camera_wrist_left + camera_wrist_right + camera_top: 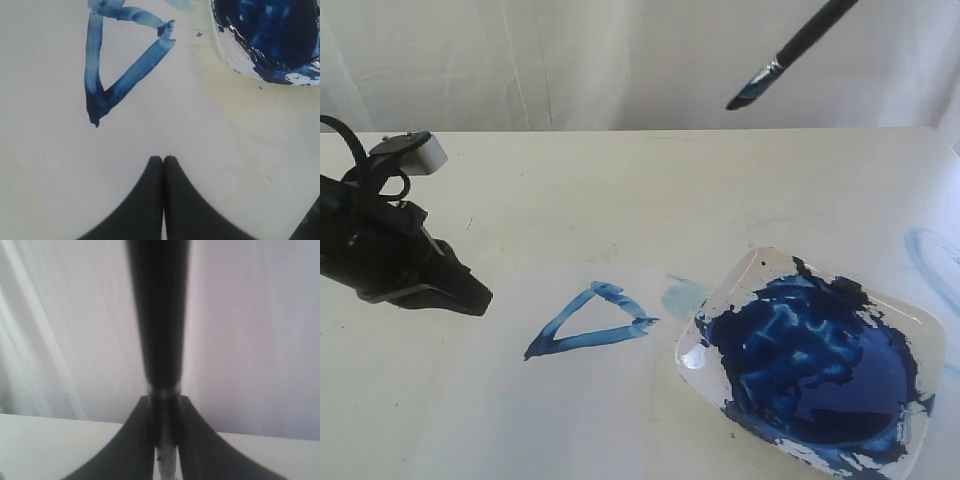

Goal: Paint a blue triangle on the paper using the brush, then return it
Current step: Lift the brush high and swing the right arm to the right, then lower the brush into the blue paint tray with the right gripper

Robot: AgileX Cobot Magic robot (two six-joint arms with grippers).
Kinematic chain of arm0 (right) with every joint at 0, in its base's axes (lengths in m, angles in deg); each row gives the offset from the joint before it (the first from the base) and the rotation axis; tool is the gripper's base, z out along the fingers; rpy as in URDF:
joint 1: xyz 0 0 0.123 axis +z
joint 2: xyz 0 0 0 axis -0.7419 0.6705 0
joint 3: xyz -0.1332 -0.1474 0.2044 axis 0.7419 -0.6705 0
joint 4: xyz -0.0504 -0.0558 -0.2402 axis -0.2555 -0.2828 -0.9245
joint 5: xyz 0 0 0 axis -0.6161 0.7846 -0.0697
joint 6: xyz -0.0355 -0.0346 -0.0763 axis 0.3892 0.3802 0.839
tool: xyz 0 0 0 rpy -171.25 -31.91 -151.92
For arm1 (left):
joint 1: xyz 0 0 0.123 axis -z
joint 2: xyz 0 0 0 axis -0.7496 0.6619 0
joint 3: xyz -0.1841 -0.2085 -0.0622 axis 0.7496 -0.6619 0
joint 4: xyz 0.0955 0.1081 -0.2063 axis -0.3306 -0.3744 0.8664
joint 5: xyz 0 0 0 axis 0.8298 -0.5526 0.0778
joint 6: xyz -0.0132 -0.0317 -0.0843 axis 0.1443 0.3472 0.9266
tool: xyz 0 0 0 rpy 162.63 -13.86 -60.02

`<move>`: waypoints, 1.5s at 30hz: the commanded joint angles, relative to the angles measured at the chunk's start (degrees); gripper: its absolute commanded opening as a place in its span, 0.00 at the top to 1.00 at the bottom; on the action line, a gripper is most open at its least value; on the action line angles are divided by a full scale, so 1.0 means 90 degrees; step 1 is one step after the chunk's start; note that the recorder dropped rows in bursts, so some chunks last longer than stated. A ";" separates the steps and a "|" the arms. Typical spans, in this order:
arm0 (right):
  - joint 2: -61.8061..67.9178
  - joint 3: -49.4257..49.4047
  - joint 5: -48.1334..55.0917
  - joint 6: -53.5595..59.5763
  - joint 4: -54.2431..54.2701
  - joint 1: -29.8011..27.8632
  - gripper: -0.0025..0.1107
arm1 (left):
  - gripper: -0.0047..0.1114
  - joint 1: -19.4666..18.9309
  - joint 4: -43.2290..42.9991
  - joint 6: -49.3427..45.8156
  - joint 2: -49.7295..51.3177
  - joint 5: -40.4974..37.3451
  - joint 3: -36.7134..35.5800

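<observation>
The blue triangle (590,322) is painted in streaky strokes on the paper (500,400), its long corner pointing left. The brush (790,50) hangs high in the air at the upper right, its blue-soaked tip (748,95) slanting down and left, far above the table. In the right wrist view my right gripper (164,399) is shut on the brush's black handle (159,315); this gripper is out of frame in the exterior view. My left gripper (480,297) is shut on nothing, low over the paper left of the triangle. The left wrist view shows it (163,159) short of the triangle (135,72).
A white dish (920,330) with a dark blue paint pool (810,360) sits right of the triangle, its rim (235,50) also in the left wrist view. A pale blue smudge (682,295) lies between them. A faint blue mark (930,255) is at the right edge. White curtain (520,60) behind.
</observation>
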 commanded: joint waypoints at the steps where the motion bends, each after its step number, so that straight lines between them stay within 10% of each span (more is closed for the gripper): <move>1: -0.0174 -0.0039 0.0773 0.0062 -0.0039 -0.0007 0.98 | 0.96 -0.0007 -0.0014 -0.0141 -0.0073 -0.0146 0.0035; 15: 0.0059 -0.0039 -0.3600 0.2735 -0.0039 -0.0007 0.98 | 0.96 -0.0007 -0.0005 -0.0141 -0.0073 -0.0265 0.0035; 33: 0.2217 -0.0292 -0.4570 0.2986 -0.0039 -0.0007 0.98 | 0.96 -0.0007 0.0126 -0.0141 -0.0073 -0.0541 0.0035; 45: 0.2349 -0.0292 -0.0367 0.1178 -0.0039 -0.0676 0.98 | 0.96 -0.0007 0.0146 -0.0141 -0.0073 -0.0723 0.0035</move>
